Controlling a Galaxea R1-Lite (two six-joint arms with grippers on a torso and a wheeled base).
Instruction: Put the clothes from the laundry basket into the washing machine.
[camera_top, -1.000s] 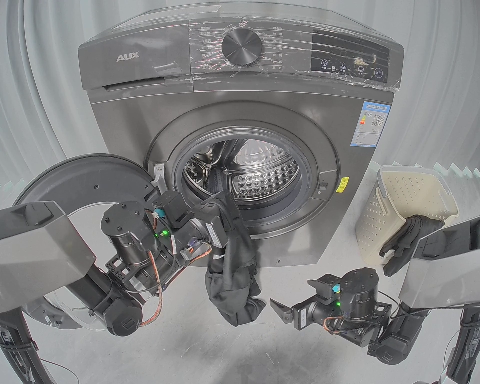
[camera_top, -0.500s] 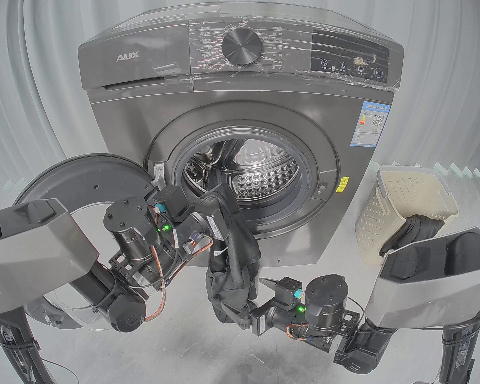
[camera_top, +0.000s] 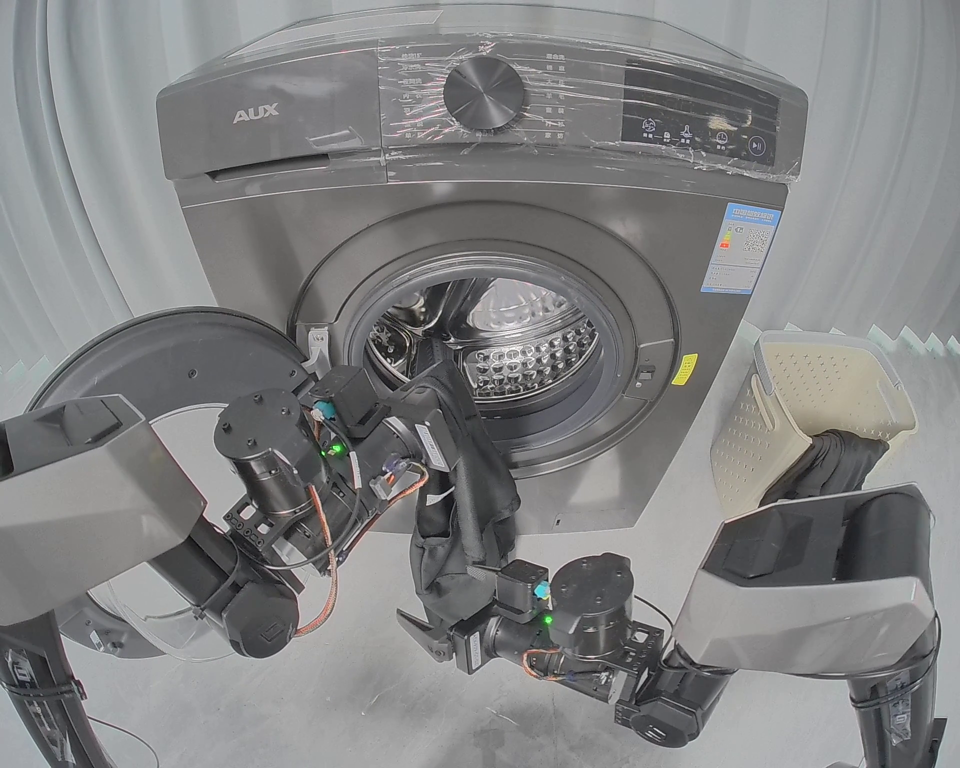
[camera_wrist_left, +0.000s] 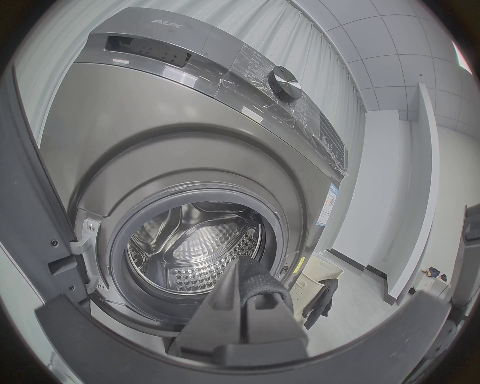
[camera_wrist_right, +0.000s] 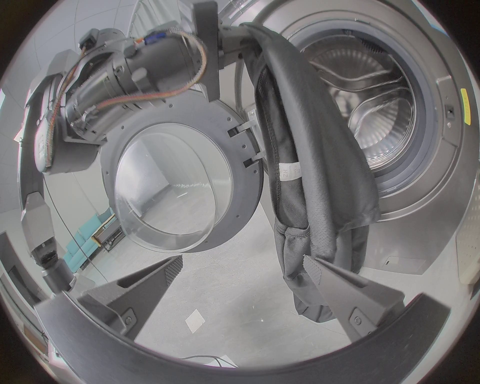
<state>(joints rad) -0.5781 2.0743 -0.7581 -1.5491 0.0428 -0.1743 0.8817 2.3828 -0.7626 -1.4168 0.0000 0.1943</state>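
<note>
A dark garment (camera_top: 462, 500) hangs from my left gripper (camera_top: 440, 388), which is shut on its top fold just in front of the washing machine's open drum (camera_top: 500, 345). In the left wrist view the fingers (camera_wrist_left: 227, 300) pinch black cloth (camera_wrist_left: 260, 282) before the drum (camera_wrist_left: 195, 247). My right gripper (camera_top: 445, 605) is open, low at the garment's hanging bottom end. In the right wrist view one finger (camera_wrist_right: 350, 292) touches the cloth (camera_wrist_right: 310, 165) and the other stands apart from it. A second dark garment (camera_top: 825, 462) hangs over the cream laundry basket (camera_top: 800, 395).
The round washer door (camera_top: 170, 365) stands swung open at the left, behind my left arm; it also shows in the right wrist view as the glass door (camera_wrist_right: 175, 185). The basket leans on the floor right of the machine. Bare grey floor (camera_top: 350, 700) lies below the grippers.
My right arm has swung left from near the basket to the bottom of the hanging garment. The left gripper still holds the garment in front of the drum opening.
</note>
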